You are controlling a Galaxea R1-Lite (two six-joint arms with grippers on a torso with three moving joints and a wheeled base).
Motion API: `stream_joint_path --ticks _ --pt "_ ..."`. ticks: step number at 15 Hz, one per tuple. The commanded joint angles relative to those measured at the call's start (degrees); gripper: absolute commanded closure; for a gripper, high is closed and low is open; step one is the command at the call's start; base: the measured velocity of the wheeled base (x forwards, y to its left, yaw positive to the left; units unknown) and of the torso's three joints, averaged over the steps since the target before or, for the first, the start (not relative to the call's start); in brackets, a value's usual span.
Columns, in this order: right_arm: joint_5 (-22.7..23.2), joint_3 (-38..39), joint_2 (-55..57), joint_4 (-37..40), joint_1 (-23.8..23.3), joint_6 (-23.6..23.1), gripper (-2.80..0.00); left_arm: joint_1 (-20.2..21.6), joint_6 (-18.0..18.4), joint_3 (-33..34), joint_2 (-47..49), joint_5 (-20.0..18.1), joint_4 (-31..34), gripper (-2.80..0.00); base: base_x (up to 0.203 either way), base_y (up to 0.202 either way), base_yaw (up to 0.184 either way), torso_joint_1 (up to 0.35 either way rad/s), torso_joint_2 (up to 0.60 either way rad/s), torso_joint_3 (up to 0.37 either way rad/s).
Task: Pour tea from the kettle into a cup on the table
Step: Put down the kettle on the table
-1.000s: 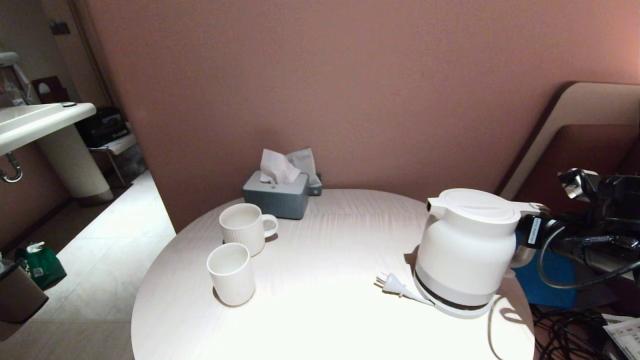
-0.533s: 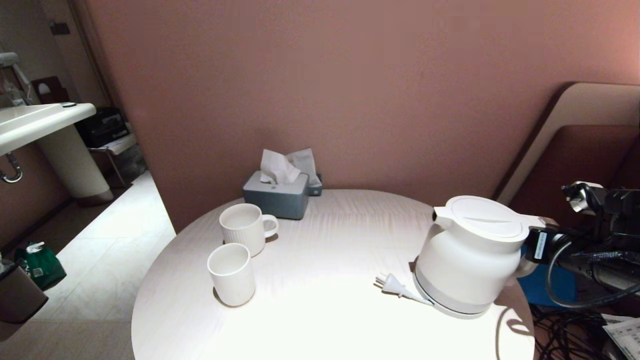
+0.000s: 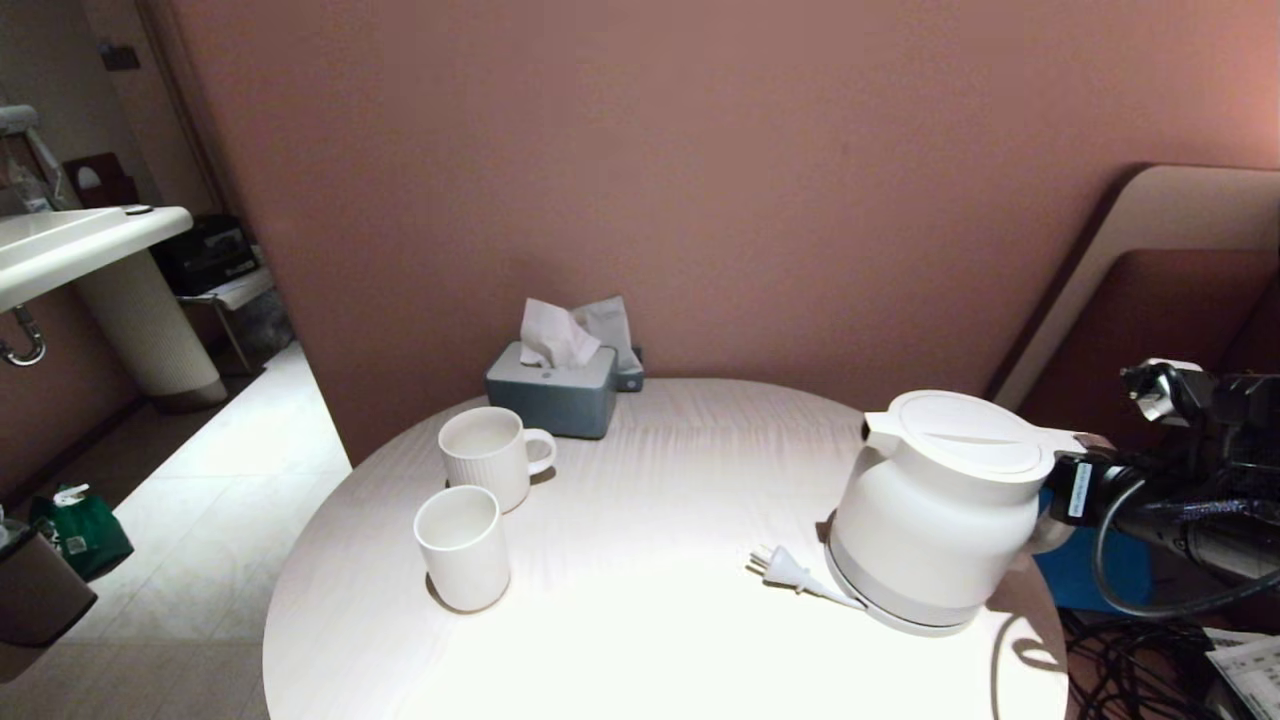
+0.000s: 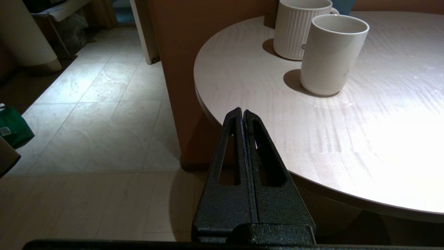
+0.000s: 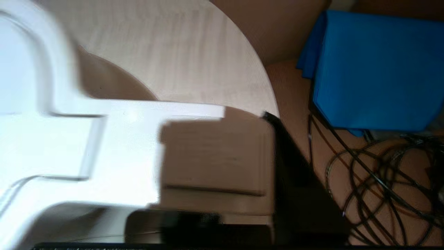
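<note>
While the right gripper [image 3: 1070,490] clamps the kettle [image 3: 940,510] handle, the cup [image 3: 462,547] stands well left of the kettle, its spout pointing that way; left gripper [image 4: 241,114] closed, idle.

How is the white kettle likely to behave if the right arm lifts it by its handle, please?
The kettle looks rigid and bulky, so probably heavy, more so if full. The right end effector sits at the handle, off to one side, so the body may swing or tip spout-down. Its smooth surface could be slippery.

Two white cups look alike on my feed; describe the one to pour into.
On the round table, look to the robot's left, in front of the grey tissue box. Two white vessels stand there; the cup is the nearer one, smooth-sided without a handle, unlike the ribbed mug.
</note>
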Motion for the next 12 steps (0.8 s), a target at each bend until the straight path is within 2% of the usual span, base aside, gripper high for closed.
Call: stream_joint_path --ticks 1,12 --pt "-0.2 -0.1 0.1 -0.3 -0.1 -0.1 -2.8 0.0 0.0 0.0 0.1 0.0 0.0 0.0 0.0 0.0 0.0 0.0 0.0 0.0" --pt "-0.5 2.9 -3.1 0.8 -0.1 -2.0 -2.8 0.0 0.0 0.0 0.1 0.0 0.0 0.0 0.0 0.0 0.0 0.0 0.0 0.0"
